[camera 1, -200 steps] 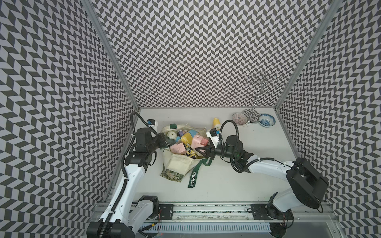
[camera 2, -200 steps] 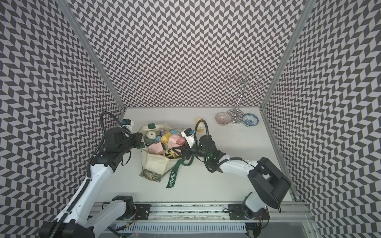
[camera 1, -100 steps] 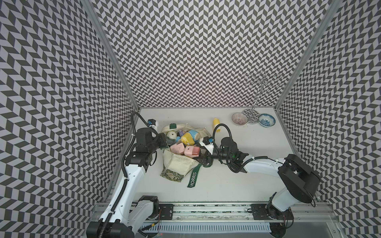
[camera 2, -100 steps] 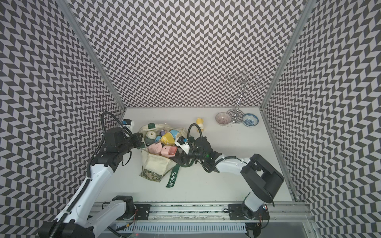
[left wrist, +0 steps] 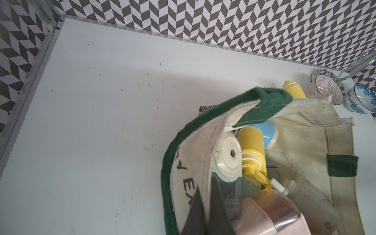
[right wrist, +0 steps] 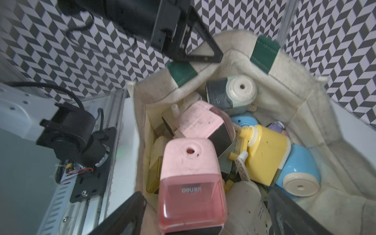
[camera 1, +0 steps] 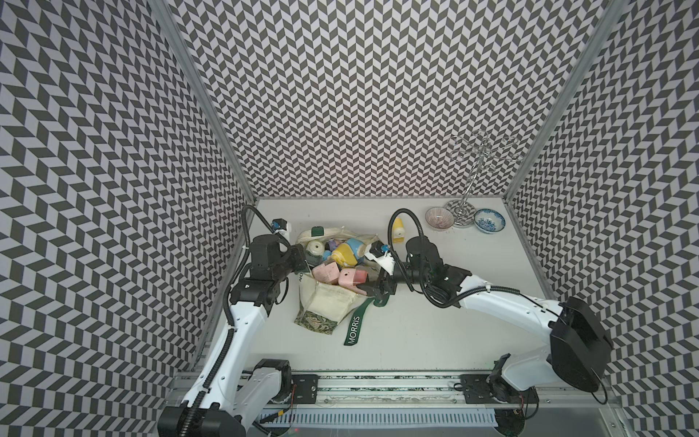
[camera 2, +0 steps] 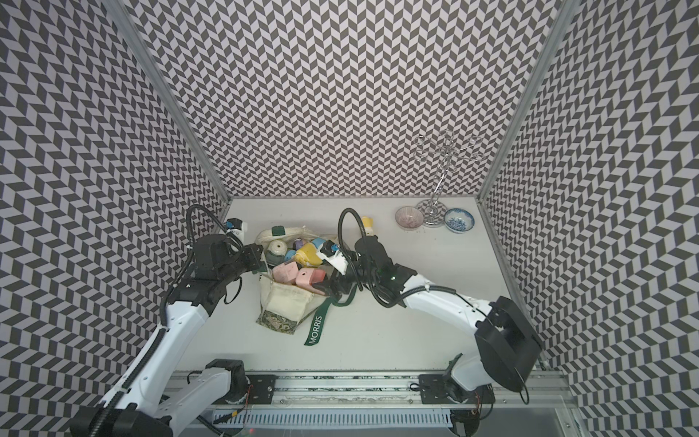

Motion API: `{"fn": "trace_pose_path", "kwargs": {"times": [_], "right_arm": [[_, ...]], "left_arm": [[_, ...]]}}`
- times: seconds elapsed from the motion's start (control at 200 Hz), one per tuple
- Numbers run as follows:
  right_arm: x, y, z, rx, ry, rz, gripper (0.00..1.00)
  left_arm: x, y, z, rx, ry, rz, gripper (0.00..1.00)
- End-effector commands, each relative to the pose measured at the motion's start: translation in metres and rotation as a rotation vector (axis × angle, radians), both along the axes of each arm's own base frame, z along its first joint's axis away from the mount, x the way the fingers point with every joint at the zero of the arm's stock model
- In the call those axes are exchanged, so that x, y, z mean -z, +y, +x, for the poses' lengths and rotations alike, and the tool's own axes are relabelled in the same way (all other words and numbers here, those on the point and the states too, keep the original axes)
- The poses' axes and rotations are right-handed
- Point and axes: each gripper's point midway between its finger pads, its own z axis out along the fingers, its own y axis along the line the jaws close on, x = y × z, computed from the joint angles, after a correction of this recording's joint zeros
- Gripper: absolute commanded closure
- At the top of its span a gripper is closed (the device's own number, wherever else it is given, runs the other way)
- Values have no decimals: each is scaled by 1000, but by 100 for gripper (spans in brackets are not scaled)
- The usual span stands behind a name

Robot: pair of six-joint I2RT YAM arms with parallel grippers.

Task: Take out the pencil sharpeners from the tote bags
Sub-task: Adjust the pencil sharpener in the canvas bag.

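The white tabletop (camera 1: pixel 435 340) is flat and matt, with small dark scuffs; tall walls (camera 1: pixel 359 94) of grey-and-white chevron pattern close it on three sides, and a metal rail (camera 1: pixel 378 391) with both arm bases runs along the near edge. The cream tote bag (camera 1: pixel 325 302) sits left of the middle, close to the left wall, its leafy green bottom band towards the rail; its dark green strap (camera 1: pixel 353 331), lettered MORRIS, trails on the surface. The pencil sharpeners (camera 1: pixel 340 261) are heaped in its open mouth, in pink, yellow, blue and pale green; one yellow sharpener (camera 1: pixel 397 230) lies alone on the table behind the bag. The left gripper (camera 1: pixel 304 263) is closed tight on the bag's rim, pinching the cloth on the side of the left wall; the right gripper (right wrist: pixel 206 193) is at the opposite side of the mouth with jaws spread wide; a pink sharpener (right wrist: pixel 191 179) is between them, seemingly not touched. In the far right corner a wire stand (camera 1: pixel 463 215) rises between a striped bowl (camera 1: pixel 438 218) and a blue-patterned bowl (camera 1: pixel 489 221); open surface reaches from the bag to the right wall and to the rail.
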Motion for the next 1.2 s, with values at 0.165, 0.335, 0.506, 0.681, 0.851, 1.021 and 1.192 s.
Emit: {"fn": "trace_pose_path", "kwargs": {"times": [0.165, 0.335, 0.506, 0.681, 0.851, 1.021, 1.192], "right_arm": [[-27, -5, 4, 26, 12, -107, 13], [-10, -1, 11, 7, 97, -273, 21], [-6, 8, -3, -60, 89, -274, 19], [8, 13, -7, -68, 105, -320, 18], [21, 19, -4, -69, 115, -370, 15], [42, 28, 2, -55, 152, -440, 22], [58, 32, -5, -69, 188, -503, 33]], "left_arm": [[-31, -19, -2, 97, -71, -14, 100], [-48, -36, -5, 176, -94, -24, 100], [-50, -44, -4, 215, -89, -21, 100], [-51, -50, -3, 243, -90, -26, 100], [-58, -56, -3, 274, -102, -28, 100], [-57, -59, -2, 285, -96, -22, 100], [-58, -57, -2, 272, -101, -20, 100]]}}
